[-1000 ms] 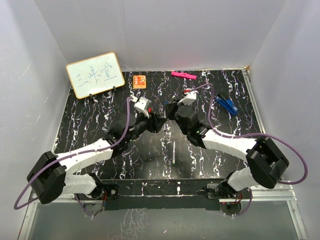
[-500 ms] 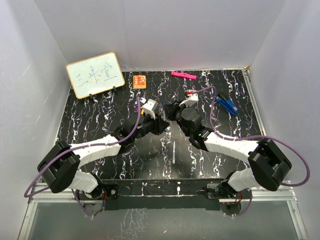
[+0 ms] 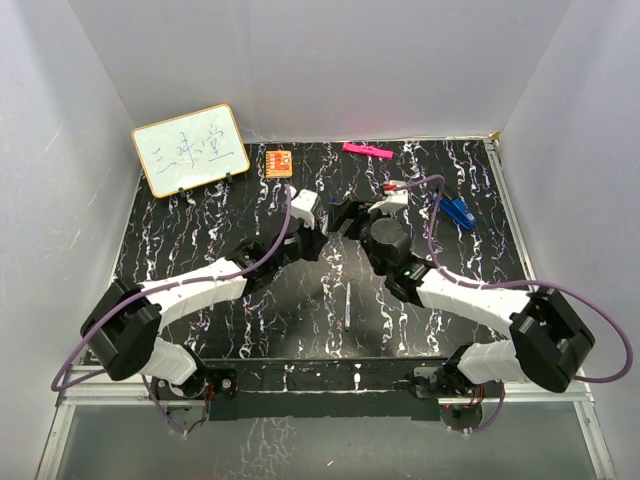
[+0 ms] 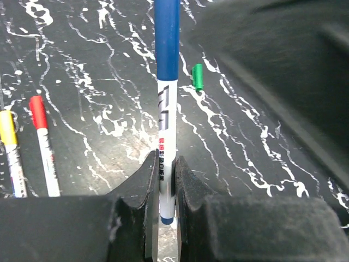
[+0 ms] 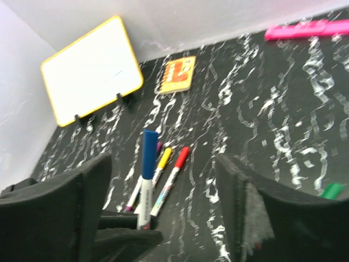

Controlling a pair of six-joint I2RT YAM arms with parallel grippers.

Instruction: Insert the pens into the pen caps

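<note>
Black marbled table [image 3: 200, 230]: left hand [image 4: 164, 170] now pinches blue-capped pen [image 4: 166, 103]; right hand [image 5: 163, 180] spread.

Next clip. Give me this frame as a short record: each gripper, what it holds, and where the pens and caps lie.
left gripper: shut on a pen
held pen: white barrel, blue cap on its far end
right gripper: open, holding nothing
lying on the table: yellow pen and red pen, side by side, both capped
loose cap: green cap, on the table beyond the held pen
lone pen: lies apart from the others; capped or not, too small to tell
</note>
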